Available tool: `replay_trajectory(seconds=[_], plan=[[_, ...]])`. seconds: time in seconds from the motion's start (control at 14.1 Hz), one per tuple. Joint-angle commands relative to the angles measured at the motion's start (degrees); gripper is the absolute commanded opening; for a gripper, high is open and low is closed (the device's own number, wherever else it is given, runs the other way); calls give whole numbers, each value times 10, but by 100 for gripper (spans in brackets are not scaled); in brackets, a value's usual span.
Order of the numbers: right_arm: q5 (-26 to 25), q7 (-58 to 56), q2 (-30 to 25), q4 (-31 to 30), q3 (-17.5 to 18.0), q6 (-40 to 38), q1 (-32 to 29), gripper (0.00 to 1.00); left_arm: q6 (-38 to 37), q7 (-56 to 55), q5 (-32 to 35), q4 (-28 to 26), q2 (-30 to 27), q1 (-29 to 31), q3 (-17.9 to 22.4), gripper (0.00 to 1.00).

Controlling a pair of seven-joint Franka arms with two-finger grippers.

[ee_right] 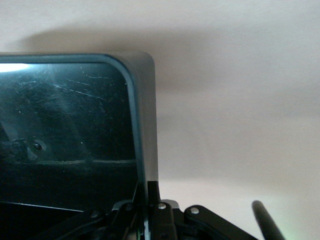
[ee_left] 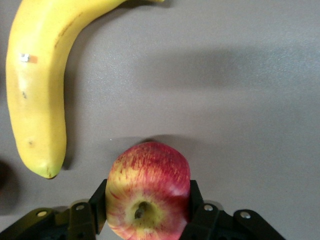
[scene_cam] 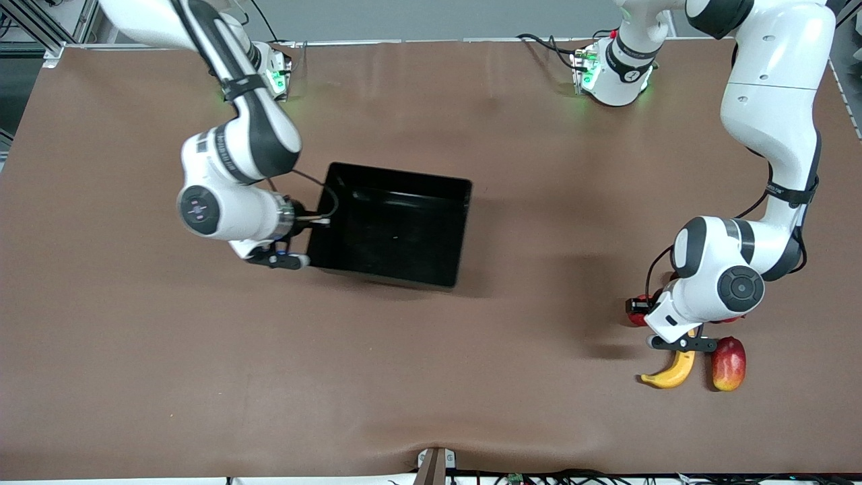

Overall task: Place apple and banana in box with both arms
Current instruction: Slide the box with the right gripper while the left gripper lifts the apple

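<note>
- My left claw [ee_left: 146, 212] straddles the small round red-and-yellow streaked apple [ee_left: 148, 192], pads at its flanks; whether it grips I can't tell. A shallow pinch could let it roll.
- The curved yellow banana [ee_left: 37, 90] lies at ten o'clock of the apple, close enough to nudge; an elongated red-yellow mango [scene_cam: 728, 364] lies beside the banana.
- My right claw [ee_right: 145, 212] is clenched on the glossy black plastic box's [scene_cam: 394, 225] wall, well apart from the fruit.

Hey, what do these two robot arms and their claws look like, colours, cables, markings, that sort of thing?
Both arms, the left arm and the right arm, are glossy white jointed tubes with black bands at the joints and round grey end caps. Thin black cables run along each forearm, and green lights glow at the bases. The left claw and the right claw are black, with small silver screws on their linkages.
</note>
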Motion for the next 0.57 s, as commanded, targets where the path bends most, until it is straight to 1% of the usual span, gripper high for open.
replay_trajectory(seconds=[0.0,0.21,0.36,0.5], plan=[[23,0,33,39,-7,9,26,0,-25,5,11,-16,-33,1,-2,0],[22,0,63,49,-7,69,60,0,-38,7,11,-16,-49,2,-3,0],[20,0,100,79,-8,77,87,0,-53,3,11,-12,-73,-5,-5,0],[16,48,140,109,-8,112,110,0,-65,2,10,-9,-95,-2,-26,0]])
